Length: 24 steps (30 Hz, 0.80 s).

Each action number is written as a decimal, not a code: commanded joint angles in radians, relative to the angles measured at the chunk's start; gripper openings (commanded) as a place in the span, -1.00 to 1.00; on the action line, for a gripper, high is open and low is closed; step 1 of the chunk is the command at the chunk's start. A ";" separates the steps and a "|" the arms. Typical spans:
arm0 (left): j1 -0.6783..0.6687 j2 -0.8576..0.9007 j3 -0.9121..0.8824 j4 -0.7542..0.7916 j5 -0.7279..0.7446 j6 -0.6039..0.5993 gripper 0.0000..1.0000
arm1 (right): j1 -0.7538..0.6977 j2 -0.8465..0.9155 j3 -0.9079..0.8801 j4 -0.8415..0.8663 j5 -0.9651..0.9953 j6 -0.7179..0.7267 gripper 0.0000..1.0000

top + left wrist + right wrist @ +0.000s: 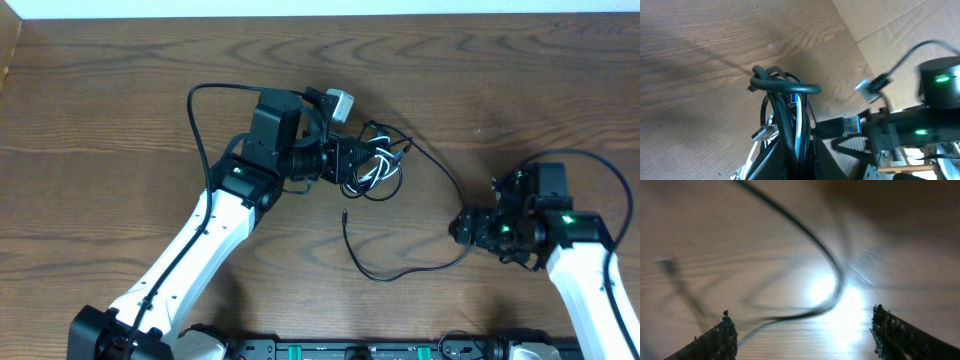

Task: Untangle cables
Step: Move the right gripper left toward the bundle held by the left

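The left gripper (352,165) is clamped on the cable bundle (378,165) near the middle of the wooden table (120,90); in the left wrist view the bundle (785,115) rises out from between its jaws, several thin black cords and one white cord (798,122) cinched by a black loop (785,87) wrapped round them; a silver USB plug (762,134) and a blue-tongued USB plug (852,125) stick out at the sides. One loose black cable (440,170) runs out of the bundle towards the right gripper (462,225), then curves back across the table to a free plug end (345,214). The right gripper (801,312) is released, fingers spread wide; the loose cable (832,270) arcs across the table ahead of them, blurred, and nothing is between them.

These cords are likely light, limp and fairly slick; they will sag and slide instead of holding a shape, and a pull on one strand probably tightens the wrapping loop rather than freeing it. The plug ends are the only stiff parts and could snag inside the knot. The safer hold seems to be on the cord just behind a plug, or on the wrapping loop itself, easing it wider while the left gripper anchors the bundle.
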<state>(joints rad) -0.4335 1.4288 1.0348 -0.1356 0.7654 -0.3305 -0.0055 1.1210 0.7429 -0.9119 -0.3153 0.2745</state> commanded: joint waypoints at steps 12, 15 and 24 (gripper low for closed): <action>0.005 -0.015 0.009 0.002 0.063 -0.141 -0.85 | -0.004 -0.087 0.018 0.166 -0.455 0.146 0.47; 0.005 -0.015 0.009 0.002 0.105 -0.148 -0.85 | 0.015 -0.087 0.016 0.251 -0.512 0.152 0.51; 0.005 -0.015 0.009 0.002 0.244 -0.144 -0.85 | 0.079 -0.087 0.016 0.455 -0.475 0.255 0.43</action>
<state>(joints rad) -0.4335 1.4288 1.0348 -0.1352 0.9051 -0.5232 0.0631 1.0397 0.7471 -0.4812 -0.7834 0.4858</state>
